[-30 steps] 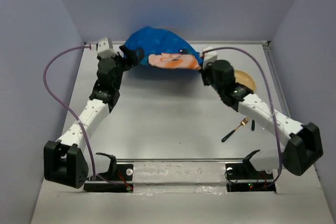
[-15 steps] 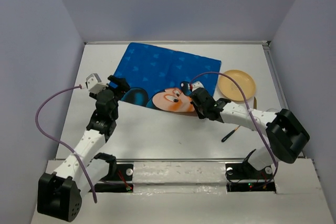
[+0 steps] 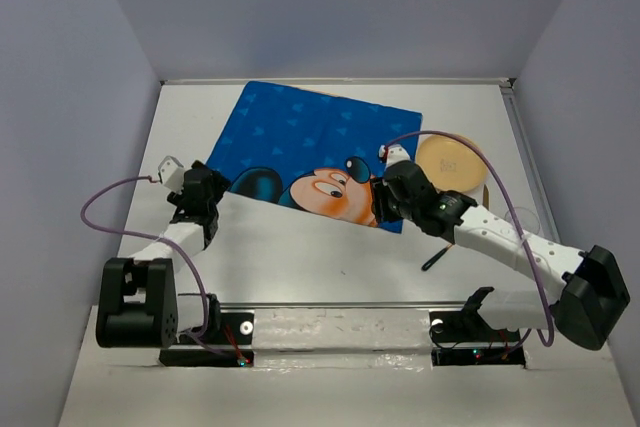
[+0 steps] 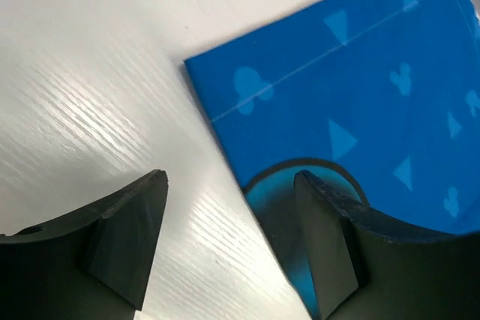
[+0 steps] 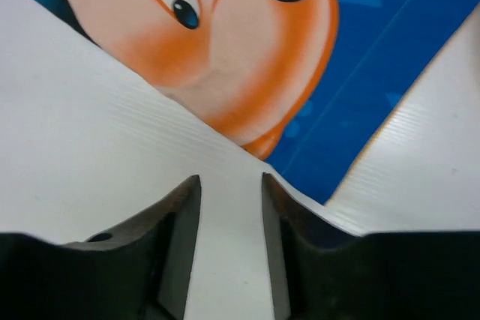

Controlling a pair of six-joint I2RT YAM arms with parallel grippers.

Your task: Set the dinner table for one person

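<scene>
Left gripper (image 4: 231,185) is wide open with nothing in it, still moving just off the near-left corner of the Mickey Mouse placemat (image 4: 360,95). Right gripper (image 5: 230,181) has let go too (narrower gap, only bare tabletop showing through), right at the mat's near edge. A second ago they had the mat bunched up in the air. Now it lies flat on the dinner table (image 3: 300,267), slightly skewed. Mat still needs straightening, I'd say, and the yellow plate (image 3: 452,160) beside it probably goes next.
</scene>
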